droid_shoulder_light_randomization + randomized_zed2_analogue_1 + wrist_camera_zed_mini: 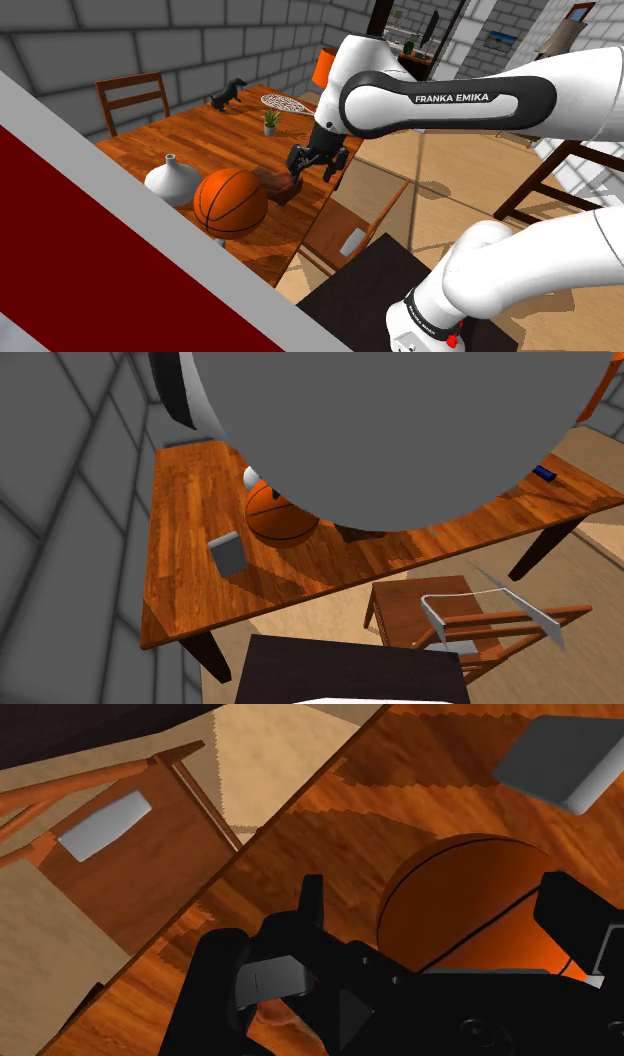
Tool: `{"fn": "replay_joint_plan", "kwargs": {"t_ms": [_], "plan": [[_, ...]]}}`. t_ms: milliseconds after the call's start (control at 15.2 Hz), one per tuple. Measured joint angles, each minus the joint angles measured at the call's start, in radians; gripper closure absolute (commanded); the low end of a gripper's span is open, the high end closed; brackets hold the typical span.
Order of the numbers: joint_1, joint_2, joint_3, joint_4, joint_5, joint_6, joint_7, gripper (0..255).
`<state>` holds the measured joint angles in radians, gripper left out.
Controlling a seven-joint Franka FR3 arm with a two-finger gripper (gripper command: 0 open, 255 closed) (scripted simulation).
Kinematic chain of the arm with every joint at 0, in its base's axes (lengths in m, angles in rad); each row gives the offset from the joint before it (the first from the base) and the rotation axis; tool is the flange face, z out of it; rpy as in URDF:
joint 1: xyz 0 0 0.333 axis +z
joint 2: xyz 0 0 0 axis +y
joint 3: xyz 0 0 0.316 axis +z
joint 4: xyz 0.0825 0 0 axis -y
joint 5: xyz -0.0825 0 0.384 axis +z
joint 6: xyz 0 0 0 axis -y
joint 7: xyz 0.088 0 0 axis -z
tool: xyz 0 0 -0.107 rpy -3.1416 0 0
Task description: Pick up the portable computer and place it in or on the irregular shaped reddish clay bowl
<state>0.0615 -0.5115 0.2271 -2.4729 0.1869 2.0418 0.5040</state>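
A wooden table [196,132] stands before grey block walls. An orange basketball [230,201] sits near its edge, with a white narrow-necked vase [172,181] just beside it. Farther along are a small potted plant [271,121], a black dog figurine [227,96] and a racket [288,102]. A wooden chair [132,97] stands at the far side.

Grey block walls [200,40] enclose a tan floor [450,170], a wooden table [190,135] and a wooden chair [133,100] beside it.

The computer [228,555], a shut grey slab, lay on the bench [180,502] just beside the ball [283,517]. The brown-red bowl [281,186] sat upright near the bench's edge, empty.
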Motion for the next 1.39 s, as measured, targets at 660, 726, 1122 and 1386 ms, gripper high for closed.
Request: {"fn": "replay_joint_plan", "kwargs": {"t_ms": [660,726,1122,1386], "plan": [[0.005,0.348,0.173,0.119,-0.06,0.209,0.276,0],[0.005,0.395,0.186,0.139,-0.08,0.231,0.309,0],[0.041,0.657,0.225,0.298,-0.23,0.294,0.521,0],[0.091,0.799,0.212,0.395,-0.311,0.315,0.629,0]]}}
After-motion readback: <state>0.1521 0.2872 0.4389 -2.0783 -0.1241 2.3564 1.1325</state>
